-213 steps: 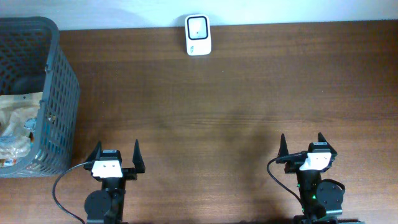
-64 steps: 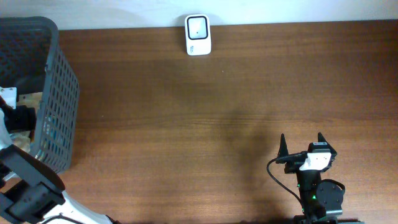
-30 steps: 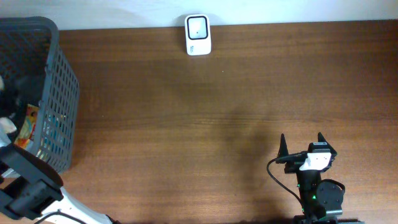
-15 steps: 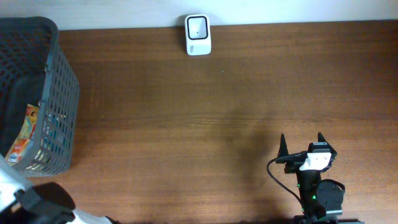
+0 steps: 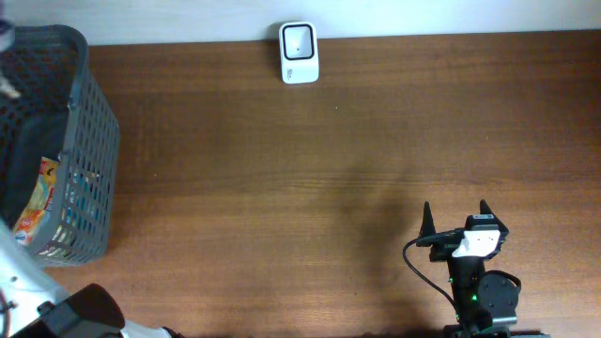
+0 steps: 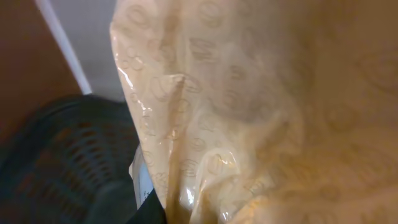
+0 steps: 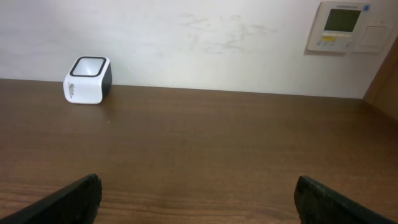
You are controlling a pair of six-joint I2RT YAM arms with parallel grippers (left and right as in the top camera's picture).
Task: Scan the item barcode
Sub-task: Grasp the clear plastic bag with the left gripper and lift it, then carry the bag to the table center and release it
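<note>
Near the basket [image 6: 59, 165], glossy tan pouch [image 6: 261, 112]

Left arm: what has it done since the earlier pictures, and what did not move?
The left arm left its place at the front edge of the table, swung to the basket and reached in. It now holds a tan packet, lifted close to its wrist camera. The scanner and the open right gripper stayed as they were.

Glossy, crinkled plastic wrapper [image 6: 249, 124], dark plastic lattice basket [image 5: 89, 141], matt wood-grain table [image 5: 329, 169].
</note>
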